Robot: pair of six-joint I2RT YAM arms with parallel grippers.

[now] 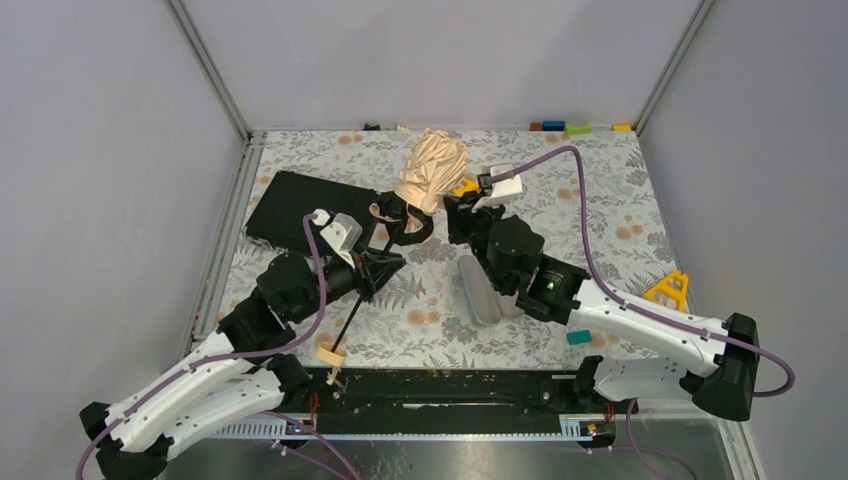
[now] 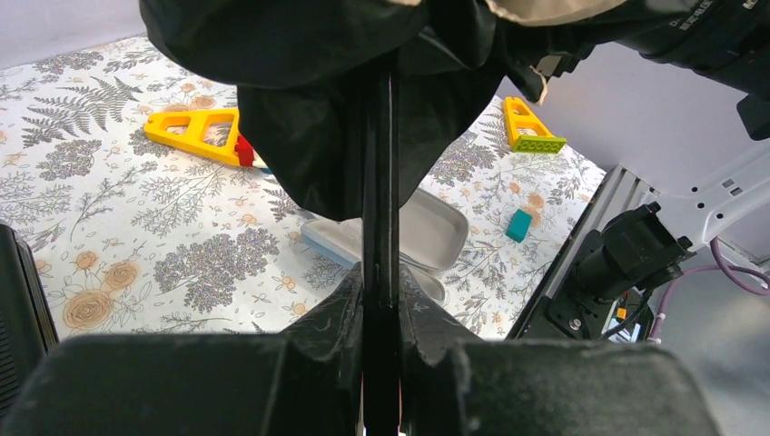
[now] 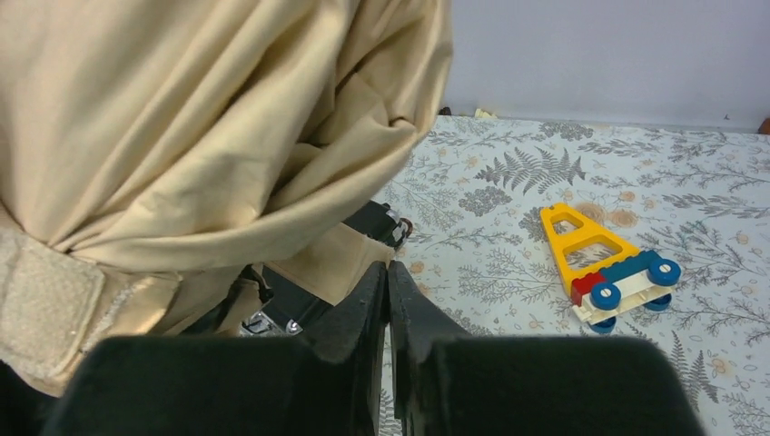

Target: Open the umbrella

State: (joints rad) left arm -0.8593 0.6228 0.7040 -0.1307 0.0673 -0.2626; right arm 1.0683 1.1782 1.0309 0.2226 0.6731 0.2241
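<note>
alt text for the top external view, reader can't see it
The left pincer is shut on the thin dark shaft of a folded peach umbrella, with the right pincer beside its bunched canopy. A black case and grey sleeve lie on the floral table.

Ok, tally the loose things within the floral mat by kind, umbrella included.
Umbrella: 1
Black case: 1
Grey sleeve: 1
Yellow toys: 2
Teal block: 1
Total: 6
</note>
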